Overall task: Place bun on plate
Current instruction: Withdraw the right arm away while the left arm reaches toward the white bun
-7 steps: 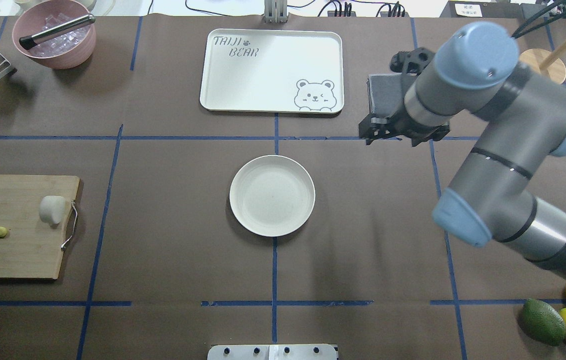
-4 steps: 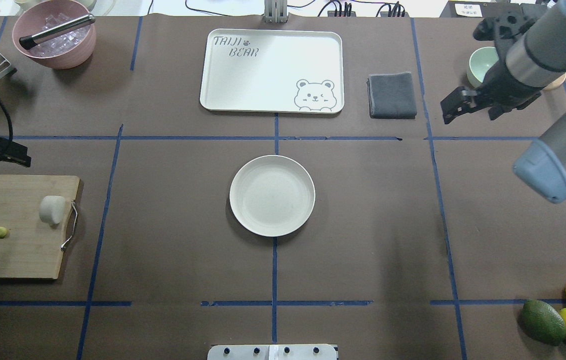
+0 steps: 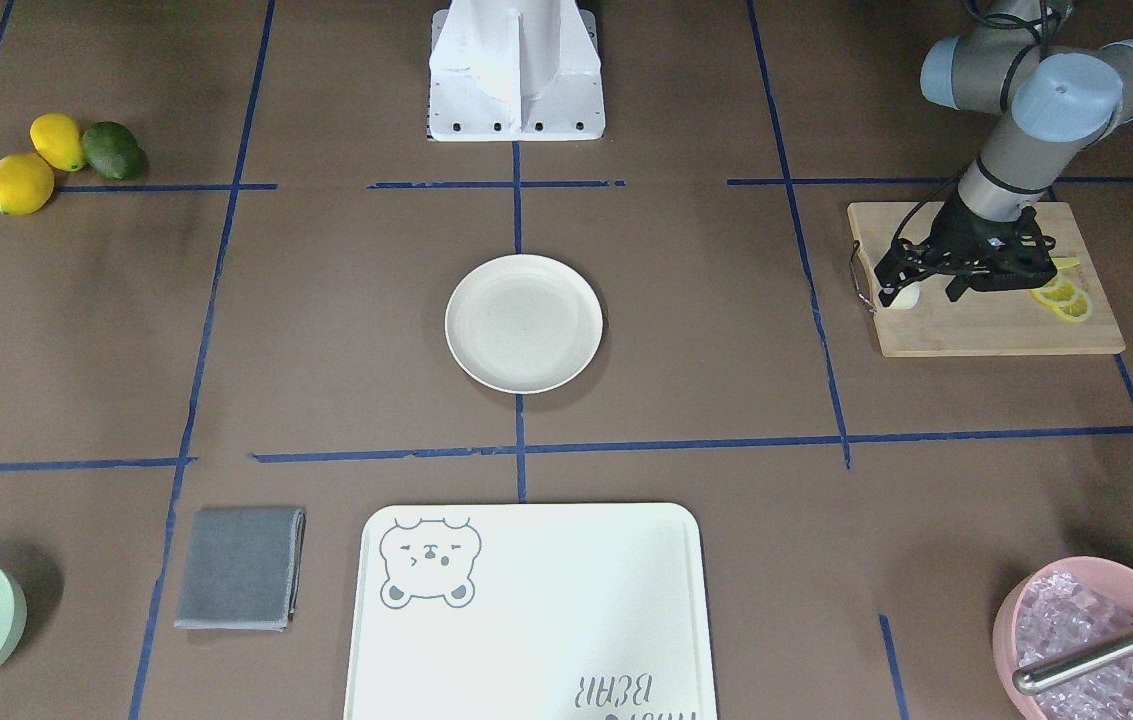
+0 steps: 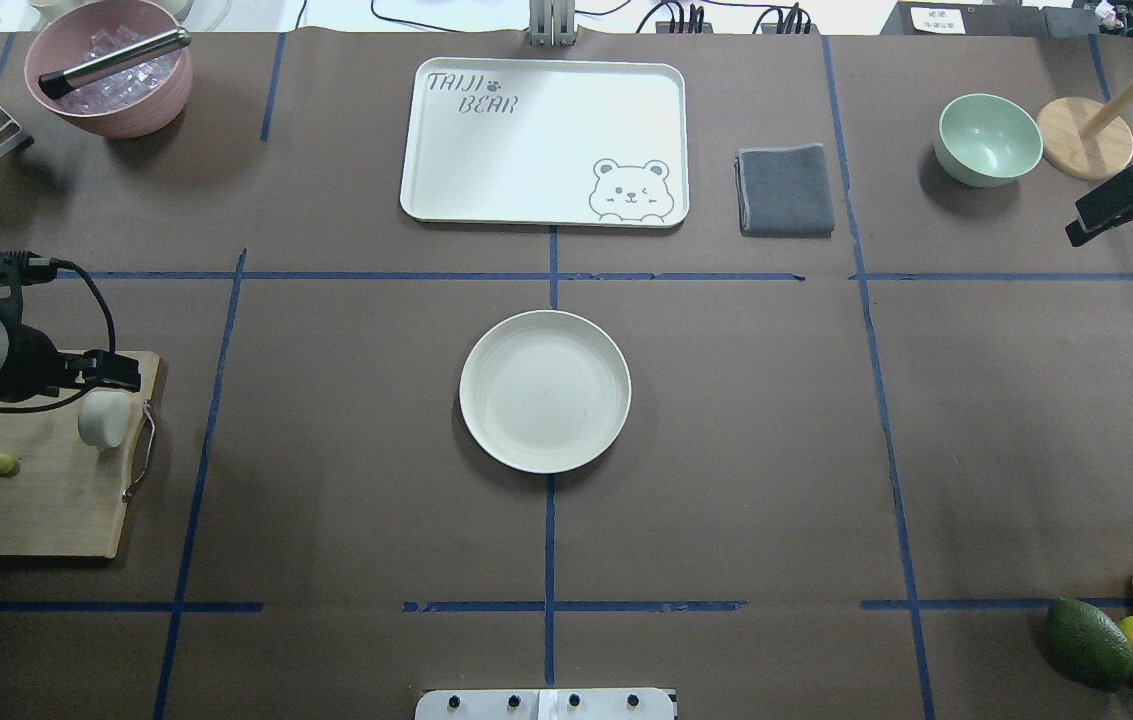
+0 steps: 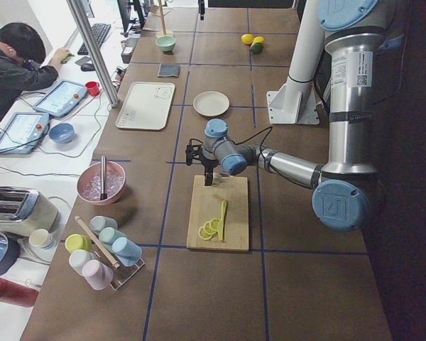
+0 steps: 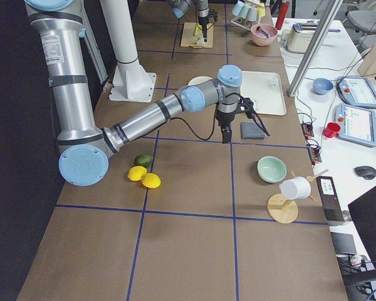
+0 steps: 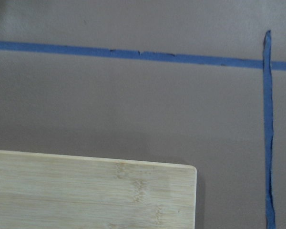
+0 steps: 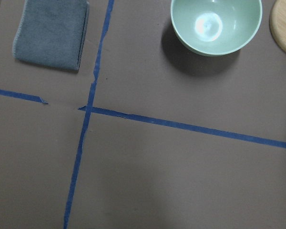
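Right, spotted bun [image 4: 104, 418] at left end of table [image 4: 726, 450], on board [image 4: 36, 480], hard by its right edge and wire handle [image 4: 139, 452]. Found plate [image 4: 544, 391] bare at table centre, well apart to the right of bun. Read left gripper [image 3: 918, 290] as parted with nothing held, hanging low just over bun; couldn't confirm contact. Judged it pre-grasp, with lift and carry to come.

Risks, as judged:
- Could've nudged bun sideways with one jaw if off-centre, rolling it off the board edge.
- Could've snagged handle or board on descent, being so close to both.
- Could've squashed bun or squirted it out by clamping hard on something smooth and probably soft.
- Could've dropped it on the long run to plate, or landed it on the rim.

Hidden:
- Saw only board corner and tape [image 7: 133, 54] in left wrist view, no bun, no fingers.
- Lost part of bun behind gripper in front view.
- Caught right gripper [image 4: 1116, 212] cut off at right edge of overhead, near green bowl [image 4: 988, 138]; couldn't tell open or closed.
- Got just bowl, cloth [image 8: 51, 33], tape and edge of round wooden base from right wrist view.
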Tool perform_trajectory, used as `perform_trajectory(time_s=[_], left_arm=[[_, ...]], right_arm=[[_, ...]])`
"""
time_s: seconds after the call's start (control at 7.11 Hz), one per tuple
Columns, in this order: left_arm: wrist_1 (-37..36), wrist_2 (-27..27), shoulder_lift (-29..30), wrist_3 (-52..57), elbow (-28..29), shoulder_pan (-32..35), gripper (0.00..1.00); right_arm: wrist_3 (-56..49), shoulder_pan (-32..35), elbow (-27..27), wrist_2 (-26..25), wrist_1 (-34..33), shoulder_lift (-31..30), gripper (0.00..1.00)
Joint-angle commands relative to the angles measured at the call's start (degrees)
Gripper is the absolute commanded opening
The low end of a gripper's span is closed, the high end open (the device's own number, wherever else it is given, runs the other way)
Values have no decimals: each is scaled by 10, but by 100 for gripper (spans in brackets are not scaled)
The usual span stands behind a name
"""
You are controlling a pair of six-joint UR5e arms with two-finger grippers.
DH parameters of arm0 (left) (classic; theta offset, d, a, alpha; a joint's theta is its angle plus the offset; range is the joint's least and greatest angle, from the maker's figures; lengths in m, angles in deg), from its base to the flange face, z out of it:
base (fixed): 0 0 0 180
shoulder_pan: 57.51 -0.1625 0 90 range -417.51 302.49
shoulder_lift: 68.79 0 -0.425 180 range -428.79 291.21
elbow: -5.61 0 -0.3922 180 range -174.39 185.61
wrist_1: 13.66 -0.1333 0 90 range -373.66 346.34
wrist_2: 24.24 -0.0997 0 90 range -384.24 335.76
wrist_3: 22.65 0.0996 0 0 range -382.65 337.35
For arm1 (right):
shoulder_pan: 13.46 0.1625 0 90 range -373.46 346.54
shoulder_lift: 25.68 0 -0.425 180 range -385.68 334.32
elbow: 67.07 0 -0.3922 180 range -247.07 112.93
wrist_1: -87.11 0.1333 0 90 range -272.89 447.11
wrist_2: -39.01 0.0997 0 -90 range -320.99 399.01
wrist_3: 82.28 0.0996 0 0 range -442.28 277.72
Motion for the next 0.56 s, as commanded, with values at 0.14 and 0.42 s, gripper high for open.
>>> perform_trajectory(time_s=[0.14,0.42], left_arm=[[3,-1,-19,-6,-4,-18,99],[4,0,-31,-6,-11,-19,99]], right_arm=[[-16,12,2,6,0,-10,100],[-16,12,2,6,0,-10,100]])
